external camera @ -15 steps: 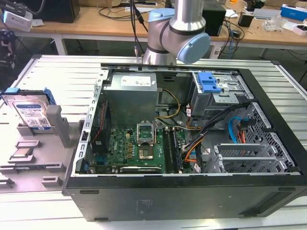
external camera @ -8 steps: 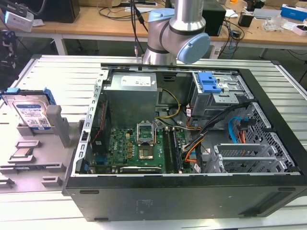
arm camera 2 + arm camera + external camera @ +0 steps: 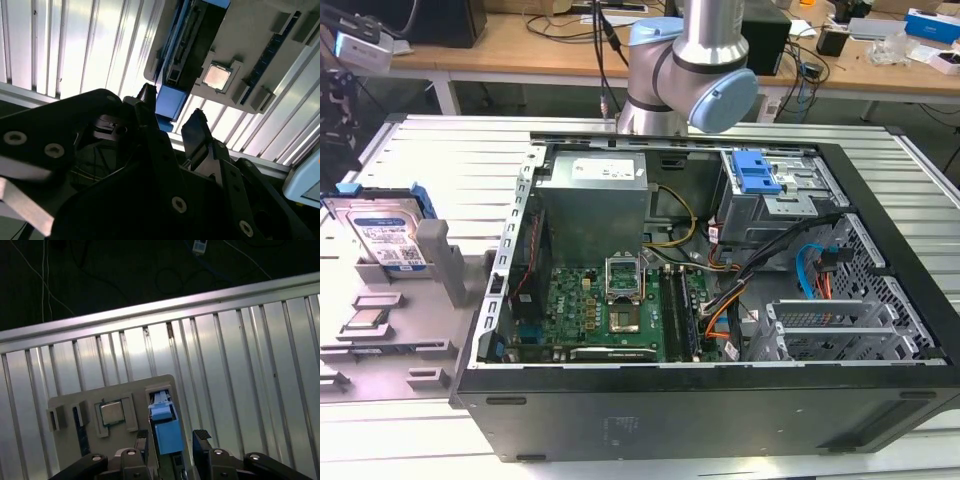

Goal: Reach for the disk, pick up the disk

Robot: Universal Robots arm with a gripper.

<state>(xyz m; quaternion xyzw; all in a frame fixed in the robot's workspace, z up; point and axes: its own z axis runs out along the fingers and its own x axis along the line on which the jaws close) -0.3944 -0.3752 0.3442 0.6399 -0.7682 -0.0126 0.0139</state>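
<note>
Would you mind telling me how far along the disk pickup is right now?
Done: nothing lifted; the disk stands in its gray holder. In hand: the reach, with the open gripper lined up with the disk's blue end. Left: the grasp and lift.

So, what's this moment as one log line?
stage: reach | gripper: open, empty | disk: standing in grey holder, ungripped, lined up between fingers in first wrist view
</note>
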